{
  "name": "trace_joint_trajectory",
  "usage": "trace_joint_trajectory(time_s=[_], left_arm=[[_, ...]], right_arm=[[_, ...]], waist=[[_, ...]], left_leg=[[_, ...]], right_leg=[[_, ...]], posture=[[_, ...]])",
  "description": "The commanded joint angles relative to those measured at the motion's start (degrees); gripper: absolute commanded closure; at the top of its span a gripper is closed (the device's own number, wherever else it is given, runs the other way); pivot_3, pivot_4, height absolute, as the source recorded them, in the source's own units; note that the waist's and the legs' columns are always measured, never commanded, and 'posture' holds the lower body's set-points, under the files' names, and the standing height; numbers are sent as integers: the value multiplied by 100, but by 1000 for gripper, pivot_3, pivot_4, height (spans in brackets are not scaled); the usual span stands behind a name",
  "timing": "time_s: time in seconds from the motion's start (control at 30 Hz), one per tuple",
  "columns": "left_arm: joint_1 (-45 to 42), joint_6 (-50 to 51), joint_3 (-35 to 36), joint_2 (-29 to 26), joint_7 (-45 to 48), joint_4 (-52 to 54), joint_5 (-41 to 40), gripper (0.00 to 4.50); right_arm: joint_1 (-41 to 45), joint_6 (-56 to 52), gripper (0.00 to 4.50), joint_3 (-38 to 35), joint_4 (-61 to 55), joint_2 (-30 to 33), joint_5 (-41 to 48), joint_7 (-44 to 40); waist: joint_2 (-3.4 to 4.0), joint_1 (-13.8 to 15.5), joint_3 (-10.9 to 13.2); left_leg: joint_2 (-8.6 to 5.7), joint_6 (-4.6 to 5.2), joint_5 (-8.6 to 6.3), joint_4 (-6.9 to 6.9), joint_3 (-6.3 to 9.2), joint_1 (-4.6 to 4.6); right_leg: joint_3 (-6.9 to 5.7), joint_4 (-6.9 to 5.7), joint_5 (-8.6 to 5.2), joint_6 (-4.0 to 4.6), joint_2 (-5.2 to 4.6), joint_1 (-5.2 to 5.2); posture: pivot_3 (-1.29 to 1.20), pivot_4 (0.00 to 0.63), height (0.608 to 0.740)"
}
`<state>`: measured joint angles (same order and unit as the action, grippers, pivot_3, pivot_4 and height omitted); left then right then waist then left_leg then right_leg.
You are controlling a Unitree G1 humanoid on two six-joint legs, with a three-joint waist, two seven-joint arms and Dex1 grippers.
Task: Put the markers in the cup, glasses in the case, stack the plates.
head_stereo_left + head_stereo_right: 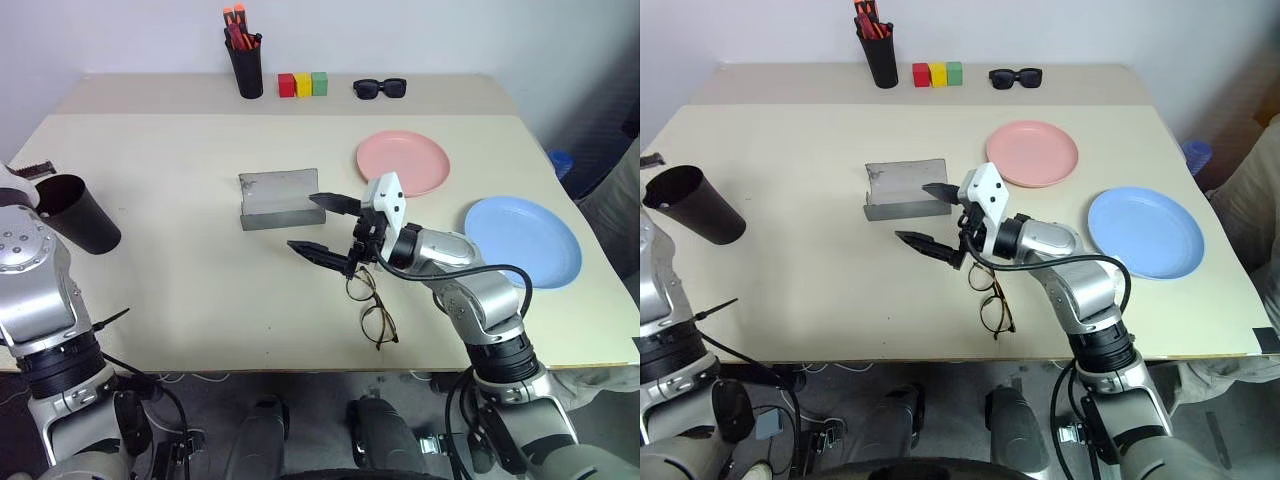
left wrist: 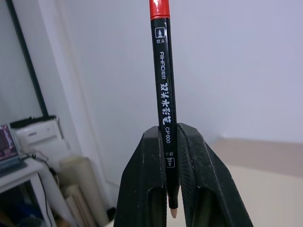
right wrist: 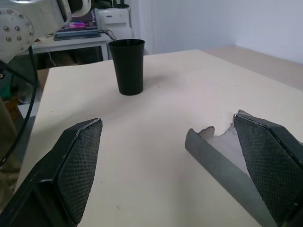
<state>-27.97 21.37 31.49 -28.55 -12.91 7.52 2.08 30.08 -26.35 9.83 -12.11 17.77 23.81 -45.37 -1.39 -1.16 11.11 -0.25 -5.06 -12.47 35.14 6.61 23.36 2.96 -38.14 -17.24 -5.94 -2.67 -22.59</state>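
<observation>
While the table (image 1: 200, 310) carries most of the task's things unsorted, little of the job reads as done. Two plates, not stacked: the pink plate (image 1: 403, 162) sits toward the far right of the surface, the blue plate (image 1: 523, 240) lies just beside it, nearer the right edge, and the two rims are apart. One case (image 1: 278, 198), grey, stands open mid-table with nothing visible inside. One cup (image 1: 695, 204), black, is at the left edge. One pair of glasses (image 1: 372, 308) lies folded open near the front edge, below the right arm, not in the case.

Markers: one counted for certain. The marker (image 2: 163, 94), black body with red cap, is clamped between the closed fingers of the left gripper (image 2: 173, 179), cap end away from the wrist. I cannot find the second, white-bodied marker; whether it is already in the cup cannot be told.

Right gripper (image 1: 325, 226): fingers spread wide, holding nothing, hovering between the case and the glasses.

Judgement: marker step under way; glasses and plates both left.

Non-task items along the far edge: one pen pot (image 1: 245, 60), three coloured blocks (image 1: 303, 84), one pair of sunglasses (image 1: 380, 88).
</observation>
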Motion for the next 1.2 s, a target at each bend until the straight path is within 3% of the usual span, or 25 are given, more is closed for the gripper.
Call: trace_joint_trajectory(time_s=[0.03,0.4,1.2], left_arm=[[-118,-280,44,-106,-72,-182,25,4457],[247,-591,14,440,-229,-513,-181,4457],[491,-682,-75,612,-277,-662,-225,4457]], right_arm=[[39,152,0,-79,-159,-36,39,9],[-13,181,0,-48,-266,-38,57,31],[-74,72,0,36,-457,-68,197,-160]], waist=[[0,2,0],[0,-3,0],[0,6,0]], left_leg=[[0,0,0,0,0,0],[0,0,0,1,1,0],[0,0,0,2,2,0]], right_leg=[[0,0,0,0,0,0],[-1,-2,0,0,0,1],[-1,-3,0,0,0,1]], posture=[[0,150,740],[0,150,740],[0,150,740]])
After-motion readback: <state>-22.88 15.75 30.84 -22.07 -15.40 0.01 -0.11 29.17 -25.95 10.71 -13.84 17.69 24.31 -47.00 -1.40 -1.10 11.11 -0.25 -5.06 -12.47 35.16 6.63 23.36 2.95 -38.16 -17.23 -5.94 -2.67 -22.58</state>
